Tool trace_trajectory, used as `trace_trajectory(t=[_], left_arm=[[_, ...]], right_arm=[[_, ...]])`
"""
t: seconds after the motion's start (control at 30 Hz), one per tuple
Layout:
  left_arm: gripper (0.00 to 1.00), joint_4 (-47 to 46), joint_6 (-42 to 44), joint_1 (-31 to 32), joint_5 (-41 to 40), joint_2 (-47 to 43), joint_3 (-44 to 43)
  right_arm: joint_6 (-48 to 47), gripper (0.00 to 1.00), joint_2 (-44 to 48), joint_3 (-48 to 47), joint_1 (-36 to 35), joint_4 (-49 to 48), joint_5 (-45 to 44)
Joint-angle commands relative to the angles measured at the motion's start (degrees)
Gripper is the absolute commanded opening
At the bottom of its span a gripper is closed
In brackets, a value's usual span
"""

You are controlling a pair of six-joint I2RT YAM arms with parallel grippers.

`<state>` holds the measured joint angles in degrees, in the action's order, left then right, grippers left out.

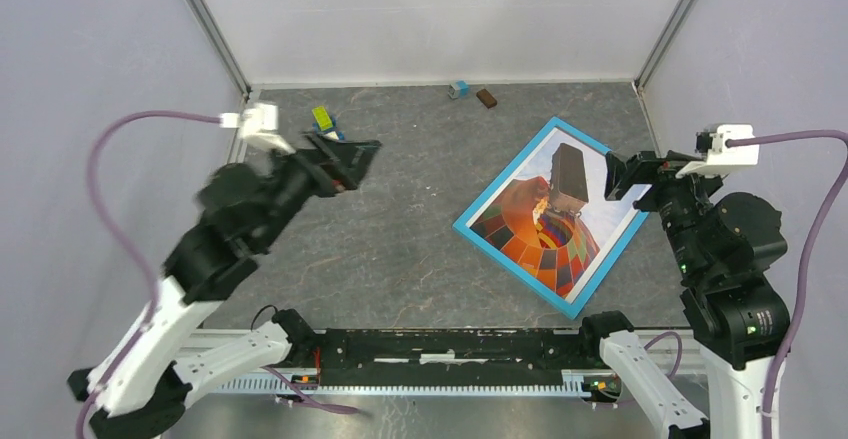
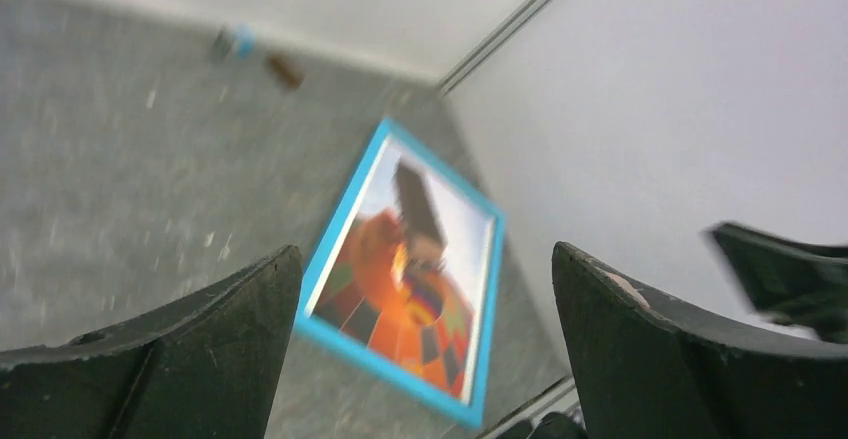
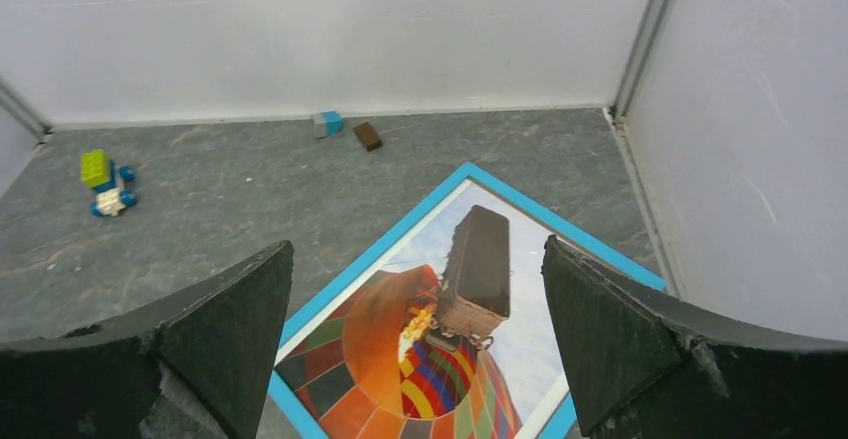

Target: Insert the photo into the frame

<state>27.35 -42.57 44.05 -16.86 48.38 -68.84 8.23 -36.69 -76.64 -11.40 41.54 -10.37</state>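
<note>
The photo [image 1: 545, 221], an orange, red and yellow balloon print with a white border, lies face up inside the bright blue frame [image 1: 514, 172] on the grey table, right of centre. It also shows in the right wrist view [image 3: 420, 359] with the frame [image 3: 370, 259] round it, and blurred in the left wrist view [image 2: 410, 289]. My right gripper [image 1: 613, 176] hovers above the frame's right edge, open and empty. My left gripper [image 1: 350, 164] is raised just left of centre, far from the frame, open and empty.
A green, blue and white toy block [image 1: 324, 121] lies behind the left gripper. A small blue block [image 1: 458, 89] and a brown block [image 1: 486, 97] lie by the back wall. White walls close in the table on three sides.
</note>
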Motion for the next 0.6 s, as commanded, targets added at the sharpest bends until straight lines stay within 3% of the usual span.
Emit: trace_trajectory(t=[0.0,0.23,0.57], left_arm=[[1.00,2.9,15.0,-0.3,1.9,-4.6,-9.3],[1.00,8.1,17.1,-0.3,1.3,-8.4,-19.0],[1.00,10.8,16.7,-0.3,1.3,-10.7,-21.5]], right_arm=[[1.7,0.98,0.7,-3.5,0.0,-0.6,6.6],[2.2,0.98,2.6,-6.2,-0.1,-0.5,8.9],[1.8,0.98,6.4,-6.8,-0.1,-2.5,7.1]])
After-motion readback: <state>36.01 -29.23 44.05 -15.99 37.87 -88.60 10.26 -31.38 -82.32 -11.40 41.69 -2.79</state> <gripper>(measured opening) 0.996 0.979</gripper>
